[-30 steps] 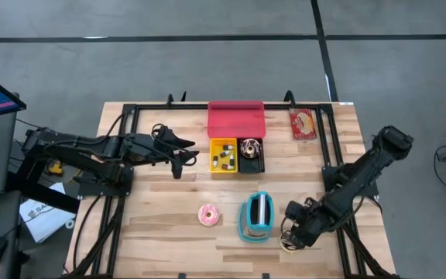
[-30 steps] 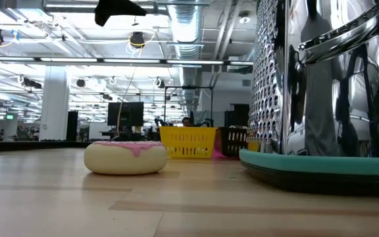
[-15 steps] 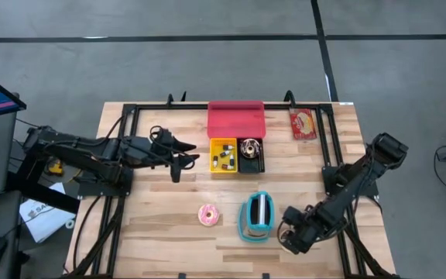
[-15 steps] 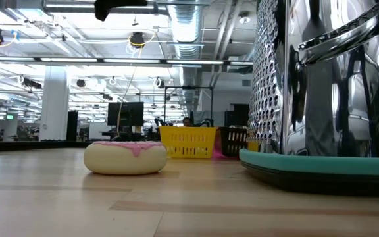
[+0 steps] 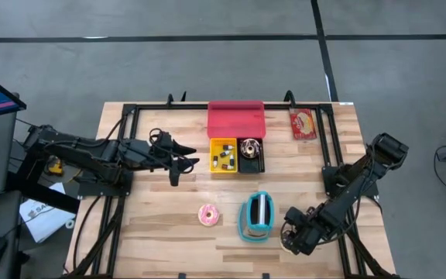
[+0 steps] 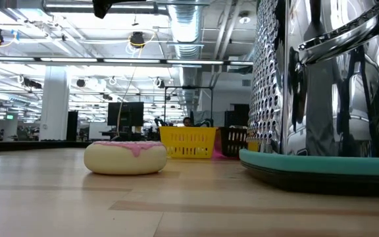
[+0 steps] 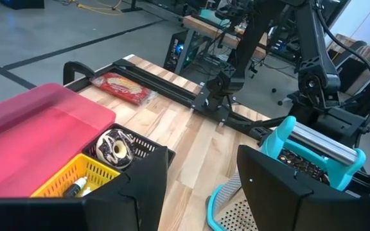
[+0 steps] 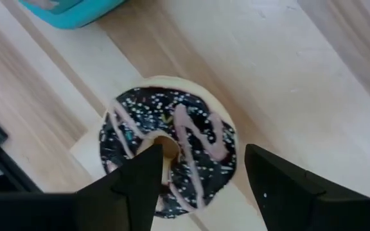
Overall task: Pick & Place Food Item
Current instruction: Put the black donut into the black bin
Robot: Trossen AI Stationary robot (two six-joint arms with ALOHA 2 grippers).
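Observation:
A chocolate donut (image 8: 172, 154) with pink drizzle and sprinkles lies flat on the table near its front right corner. My right gripper (image 8: 201, 183) points down at it, open: one finger shows before the donut's hole, the other past its rim. In the high view that gripper (image 5: 291, 236) covers most of the donut. A pink-iced donut (image 5: 208, 215) rests flat near the front middle. My left gripper (image 5: 178, 161) waits open and bare over the table's left half, facing the baskets. My right gripper comes at the chocolate donut from above with its fingers spread. One finger (image 8: 140, 176) overlaps the donut's middle in the wrist view. Whether any fingertip touches the donut, I cannot tell.
A teal-and-metal grater (image 5: 256, 217) stands between the two donuts. At the far middle are a red tray (image 5: 236, 118), a yellow basket (image 5: 223, 154) and a black basket (image 5: 251, 153) holding another chocolate donut. A red packet (image 5: 303, 123) lies far right.
My right gripper has sunk toward the chocolate donut at the front right and has rolled a little about its own line. The donuts and the grater have kept their places.

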